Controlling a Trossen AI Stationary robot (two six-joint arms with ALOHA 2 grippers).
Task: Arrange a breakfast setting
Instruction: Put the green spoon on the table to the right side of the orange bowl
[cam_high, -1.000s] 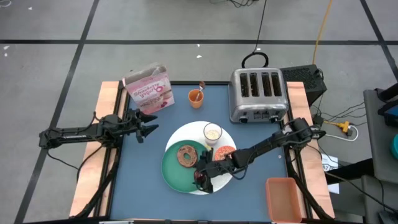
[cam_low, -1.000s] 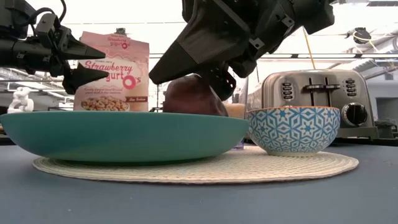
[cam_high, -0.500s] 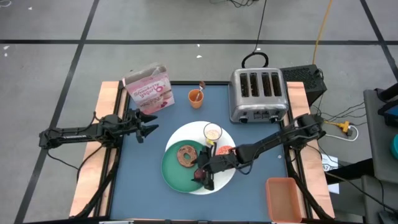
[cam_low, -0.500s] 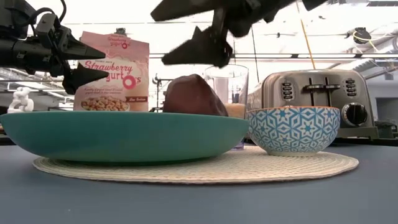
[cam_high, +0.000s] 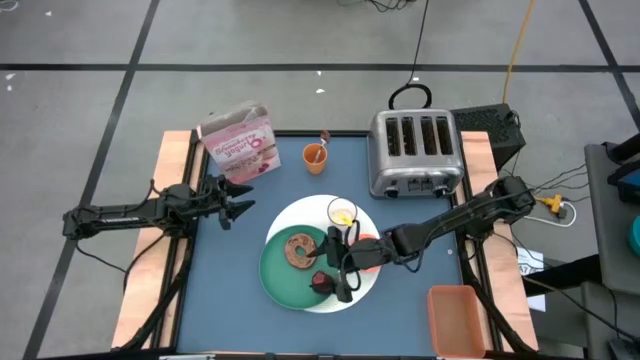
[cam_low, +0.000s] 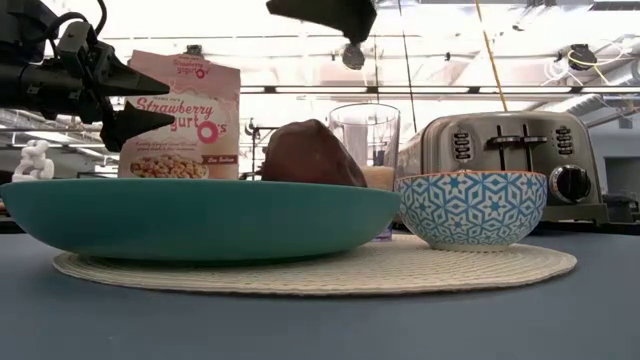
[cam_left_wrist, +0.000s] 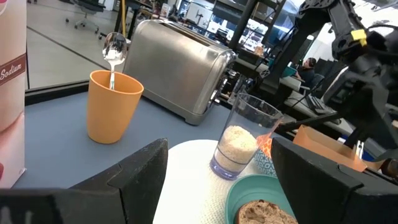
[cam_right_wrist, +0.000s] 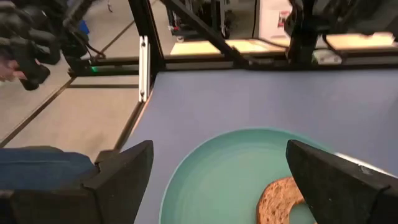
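- Above the green plate (cam_high: 285, 272): right gripper (cam_high: 338, 262), fingers spread wide, empty.
- Beside the cereal box (cam_high: 240, 141): left gripper (cam_high: 240, 196), fingers apart, empty.

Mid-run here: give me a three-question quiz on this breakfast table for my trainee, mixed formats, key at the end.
1. True or false: the dark red fruit lies on the smaller green plate, free of any gripper.
2. Multiple choice: the metal spoon stands in
A) the blue-patterned bowl
B) the orange plastic cup
C) the small clear glass
3. Fill in: the brown bagel rests on the ____ plate.

Key:
1. True. The right gripper hangs open above the plate, holding nothing; the left gripper waits open near the pink cereal box.
2. B
3. green
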